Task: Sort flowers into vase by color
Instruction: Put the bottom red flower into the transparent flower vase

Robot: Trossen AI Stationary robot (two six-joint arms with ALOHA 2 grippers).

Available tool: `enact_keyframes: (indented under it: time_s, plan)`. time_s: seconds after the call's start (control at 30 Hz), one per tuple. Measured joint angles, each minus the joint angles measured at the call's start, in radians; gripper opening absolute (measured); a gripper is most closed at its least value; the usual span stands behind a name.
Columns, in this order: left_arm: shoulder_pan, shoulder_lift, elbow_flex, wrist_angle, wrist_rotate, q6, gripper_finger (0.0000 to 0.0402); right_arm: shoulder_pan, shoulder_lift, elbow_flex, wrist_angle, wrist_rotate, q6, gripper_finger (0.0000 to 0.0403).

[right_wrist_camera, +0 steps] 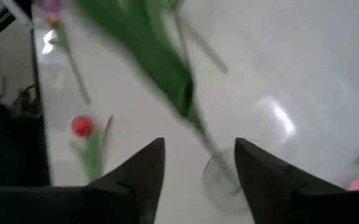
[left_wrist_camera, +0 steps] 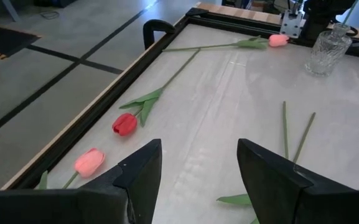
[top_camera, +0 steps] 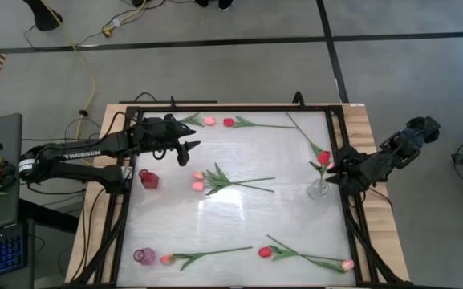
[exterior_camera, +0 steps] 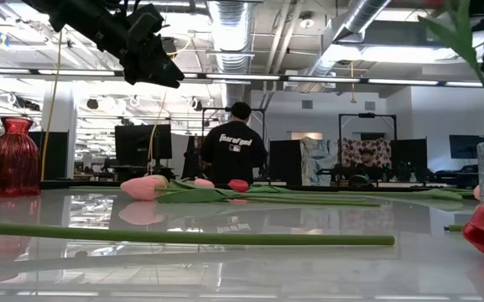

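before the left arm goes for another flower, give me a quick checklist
1. Left gripper open and empty: ok.
2. Red tulip and pink tulip lying free by the far edge, apart from each other: ok.
3. Red vase upright near the left arm: ok.
4. Right gripper clear of the clear vase: not ok, it is right beside it.
5. Flower stem released by the right gripper: ok.
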Motion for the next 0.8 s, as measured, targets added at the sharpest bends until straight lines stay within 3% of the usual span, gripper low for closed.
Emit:
enact_keyframes:
  time_s: [0.2, 0.43, 0.63, 0.8]
  plan:
    - [0.0, 0.0, 0.0, -0.004, 0.028, 0.0, 0.0197, 0.0, 0.002, 0.0, -0.009, -0.179, 0.207, 0.0254]
    - [0.0, 0.0, 0.0, 0.035, 0.121, -0.008, 0.0197, 0.009, 0.07, 0.0, -0.006, -0.494, 0.441, 0.0254]
    - [0.0, 0.0, 0.0, 0.083, 0.197, -0.007, 0.0197, 0.053, 0.192, 0.0, 0.117, -0.518, 0.474, 0.0254]
    - [-0.009, 0.018, 0.0, 0.077, 0.266, 0.001, 0.0197, 0.127, 0.367, 0.0, 0.288, -0.517, 0.526, 0.0254]
